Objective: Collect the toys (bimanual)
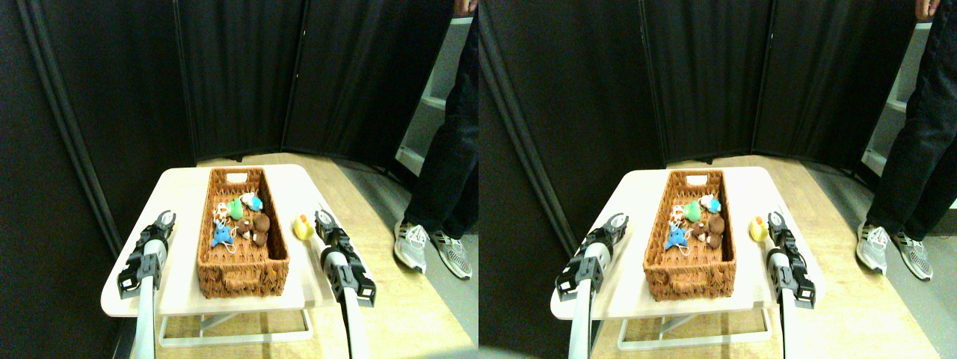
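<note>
1. At the lower left of the frame, the left hand [166, 218] hovers over a bare stretch of the worktop [179, 187], well apart from any toy. Its two prongs stand drawn together, so it reads as clenched but carrying nothing.
2. In the middle of the frame lies the long wicker basket [243, 280], lengthwise on the worktop. Most of the toys are already inside, gathered in its middle part: a blue toy [221, 235] with white strings at the left, a green toy [236, 209] above it, a white-teal toy [252, 200] towards the upper right of the heap, and brown toys [259, 226] on the right. The near end of the basket and its far end are free of toys.
3. Right of the basket, just beside its outer wall, a yellow toy [303, 226] with an orange spot lies on the worktop. It is the only toy seen outside the basket.
4. The right hand [324, 220] sits immediately right of the yellow toy, close to it or touching; whether it is released or clenched I cannot tell at this size.
5. At the far right of the frame a person [441, 149] stands on the floor, not reaching in.
6. My judgement: the collecting is nearly finished; what remains is getting the yellow toy over the wall and in.
</note>
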Tool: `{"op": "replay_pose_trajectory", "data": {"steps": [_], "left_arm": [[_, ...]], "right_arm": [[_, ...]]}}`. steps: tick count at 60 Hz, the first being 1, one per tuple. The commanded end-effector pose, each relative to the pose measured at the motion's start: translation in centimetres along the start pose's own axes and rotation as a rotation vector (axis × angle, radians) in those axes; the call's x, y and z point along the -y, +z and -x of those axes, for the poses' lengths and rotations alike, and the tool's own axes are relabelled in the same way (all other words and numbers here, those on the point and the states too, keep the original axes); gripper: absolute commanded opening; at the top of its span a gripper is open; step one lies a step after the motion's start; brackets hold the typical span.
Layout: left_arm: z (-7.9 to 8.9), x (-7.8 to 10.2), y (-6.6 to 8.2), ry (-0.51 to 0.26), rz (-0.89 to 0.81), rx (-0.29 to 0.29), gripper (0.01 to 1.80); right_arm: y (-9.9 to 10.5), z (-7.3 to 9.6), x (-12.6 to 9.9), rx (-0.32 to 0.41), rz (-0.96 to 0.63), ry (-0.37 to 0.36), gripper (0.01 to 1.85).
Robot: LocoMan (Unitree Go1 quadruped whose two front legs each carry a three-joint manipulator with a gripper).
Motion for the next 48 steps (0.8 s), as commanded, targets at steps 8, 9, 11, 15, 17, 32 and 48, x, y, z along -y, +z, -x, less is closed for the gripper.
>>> {"op": "replay_pose_trajectory", "data": {"steps": [8, 9, 11, 15, 17, 32, 48], "left_arm": [[-0.2, -0.7, 0.1, -0.042, 0.013, 0.058, 0.01], [-0.2, -0.7, 0.0, -0.04, 0.015, 0.067, 0.01], [-0.1, -0.9, -0.2, -0.038, 0.011, 0.081, 0.01], [-0.2, -1.3, -0.4, -0.047, 0.018, 0.09, 0.01], [-0.2, -1.3, -0.4, -0.048, 0.02, 0.094, 0.01], [-0.3, -1.8, -0.5, -0.023, 0.023, 0.153, 0.01], [-0.2, -2.1, -0.6, -0.03, 0.026, 0.148, 0.01]], "right_arm": [[-0.4, -0.1, -2.4, -0.035, 0.05, 0.07, 0.01], [-0.5, -0.1, -2.5, -0.043, 0.058, 0.071, 0.06], [-0.6, -0.1, -2.7, -0.055, 0.063, 0.072, 0.13], [-0.9, -0.3, -2.8, -0.078, 0.069, 0.054, 0.25], [-1.0, -0.3, -2.9, -0.086, 0.059, 0.044, 0.27], [-2.5, -1.6, -1.7, -0.14, 0.051, -0.035, 0.89], [-3.7, -3.3, 0.4, -0.157, 0.004, -0.119, 0.96]]}}
